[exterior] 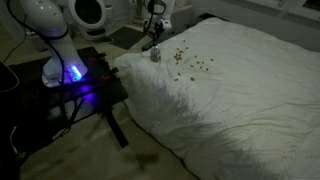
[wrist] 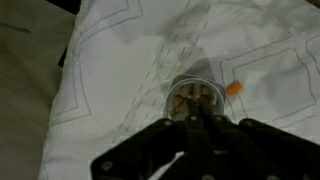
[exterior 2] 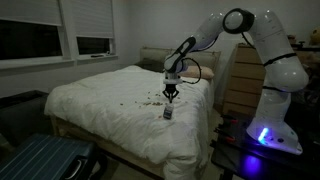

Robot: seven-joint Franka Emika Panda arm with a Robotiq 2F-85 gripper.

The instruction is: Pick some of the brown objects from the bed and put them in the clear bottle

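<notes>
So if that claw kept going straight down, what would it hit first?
Probably the clear bottle: the gripper points down directly above its open mouth, which the wrist view shows centred below. How far apart they are is unclear.

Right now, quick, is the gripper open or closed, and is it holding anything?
Gripper: fingertips directly over the clear bottle; nearly closed, most likely holding something small.

clear bottle (wrist: 196, 100) upright on bed (exterior: 240, 100) | brown objects (exterior: 190, 62) scattered nr it
</notes>
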